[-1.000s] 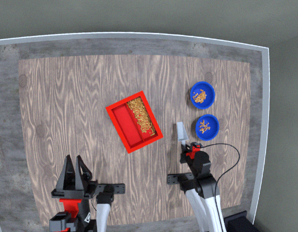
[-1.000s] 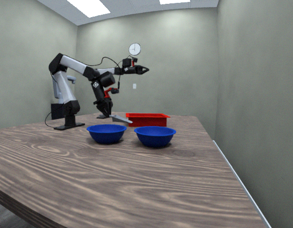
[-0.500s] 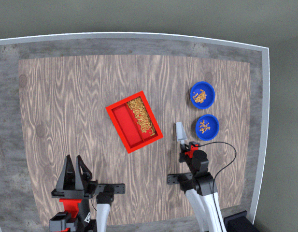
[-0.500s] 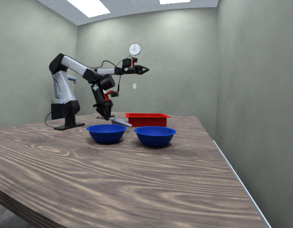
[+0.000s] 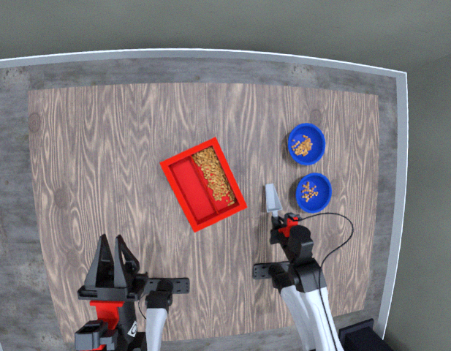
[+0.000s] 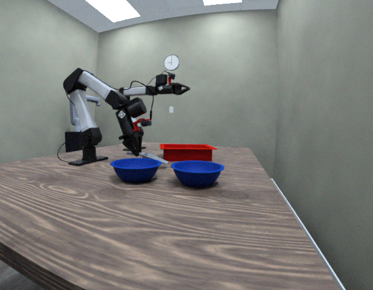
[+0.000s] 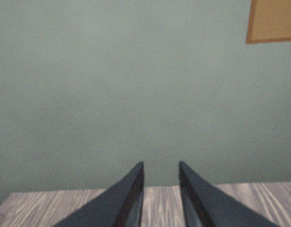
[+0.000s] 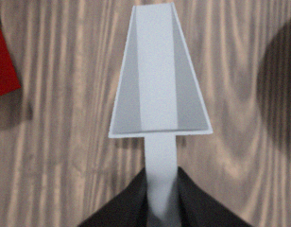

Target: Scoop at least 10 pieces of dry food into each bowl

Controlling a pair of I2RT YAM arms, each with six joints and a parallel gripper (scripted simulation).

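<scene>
The right gripper is shut on the handle of the grey scoop. The scoop is empty and held low over the table between box and bowls, with its tip pointing away from the arms. The far blue bowl and the near blue bowl stand upright, each with several food pieces. The red box lies flat, with food in its right compartment. The left gripper is partly open, empty and raised.
The wooden table carries both arm bases, the left base plate and the right base plate, at its near side. The box's left compartment is empty. The near bowl is close to the right gripper.
</scene>
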